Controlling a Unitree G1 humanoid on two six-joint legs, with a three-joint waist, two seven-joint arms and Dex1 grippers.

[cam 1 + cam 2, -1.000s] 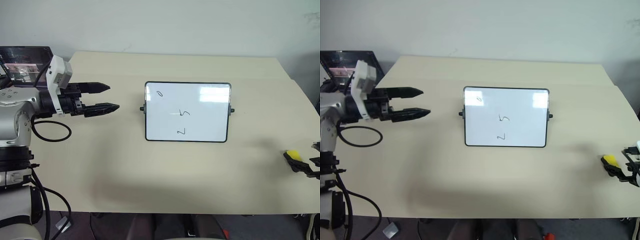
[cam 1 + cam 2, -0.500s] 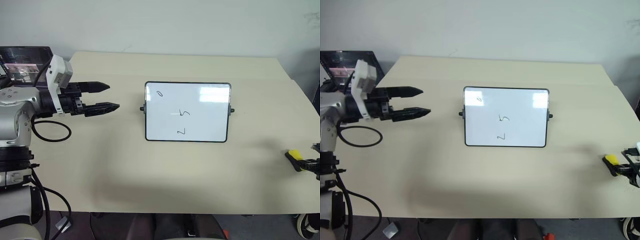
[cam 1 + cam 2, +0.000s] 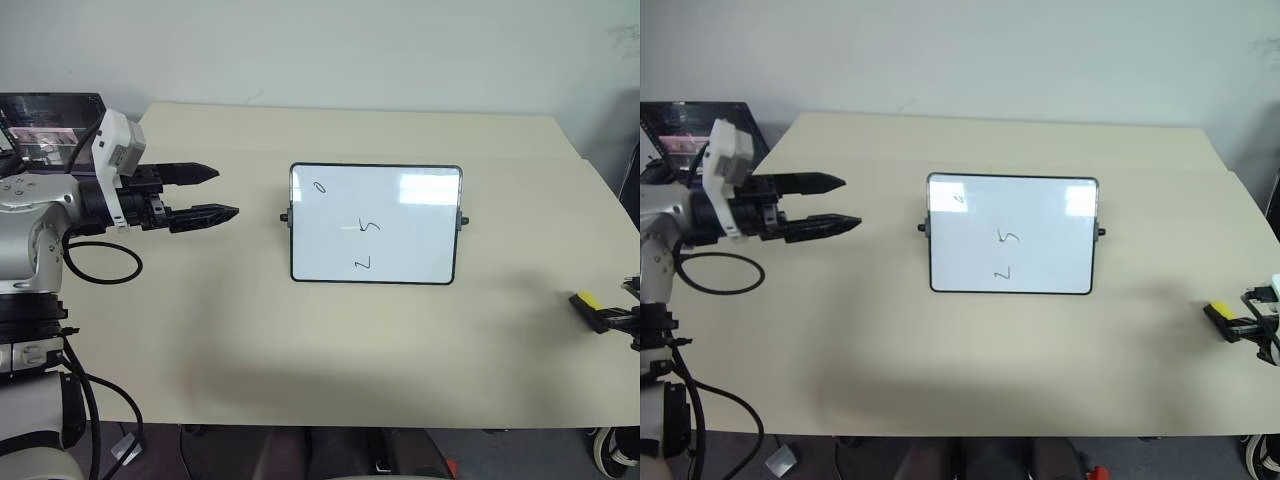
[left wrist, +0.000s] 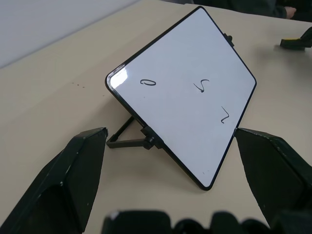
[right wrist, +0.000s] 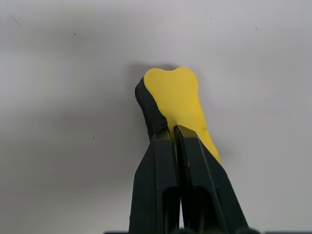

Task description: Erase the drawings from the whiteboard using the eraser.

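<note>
The eraser (image 5: 176,105) sits at the counter's (image 3: 300,340) near right edge, pinched in the right pincer (image 5: 174,134), whose two fingers are squeezed tight on its yellow block. The whiteboard (image 3: 376,224) stands propped at mid-counter, well apart from it, bearing the drawings (image 3: 369,227). The left pincer (image 3: 215,193) hovers left of the board, arm held about level, pointing toward the board, its fingers spread wide with nothing between them.
</note>
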